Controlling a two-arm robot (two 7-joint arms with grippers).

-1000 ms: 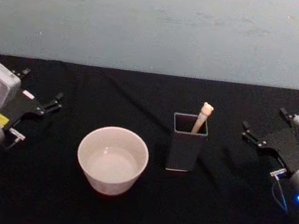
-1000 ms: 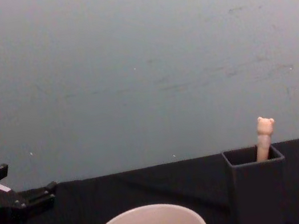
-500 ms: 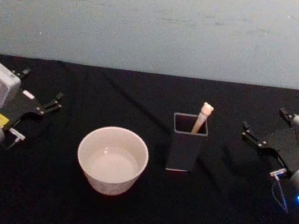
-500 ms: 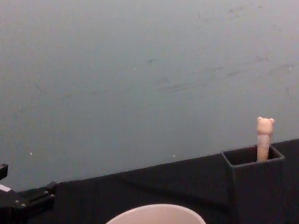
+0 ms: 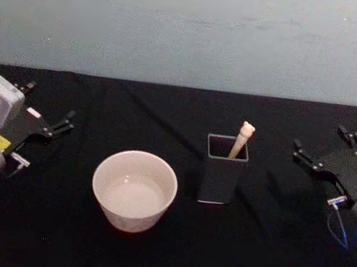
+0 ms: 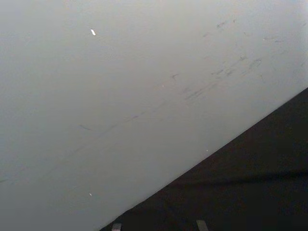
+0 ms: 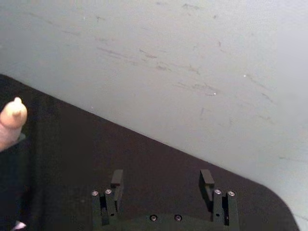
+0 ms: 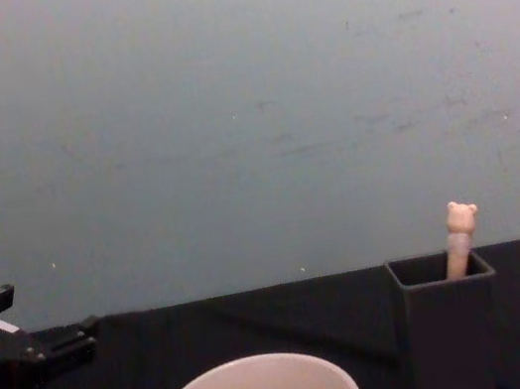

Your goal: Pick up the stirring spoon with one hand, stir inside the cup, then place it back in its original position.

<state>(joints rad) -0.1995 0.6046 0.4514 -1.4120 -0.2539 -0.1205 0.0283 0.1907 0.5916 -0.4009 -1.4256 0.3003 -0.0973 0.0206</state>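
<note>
Black matte surface (image 5: 267,258) before pale scuffed wall. Stirring spoon (image 5: 241,140) stands tilted in dark grey square holder (image 5: 221,178), beige handle and tiny bear-head tip above rim, bowl hidden inside. Wide round cream-white cup (image 5: 129,216), thin-rimmed, smooth pale interior, sits just left of holder, not touching. Left pincer (image 5: 50,102) low over far left of surface, black fingers spread wide, empty. Right pincer (image 5: 319,142) at far right, fingers wide apart, holding nothing, well apart from spoon.
</note>
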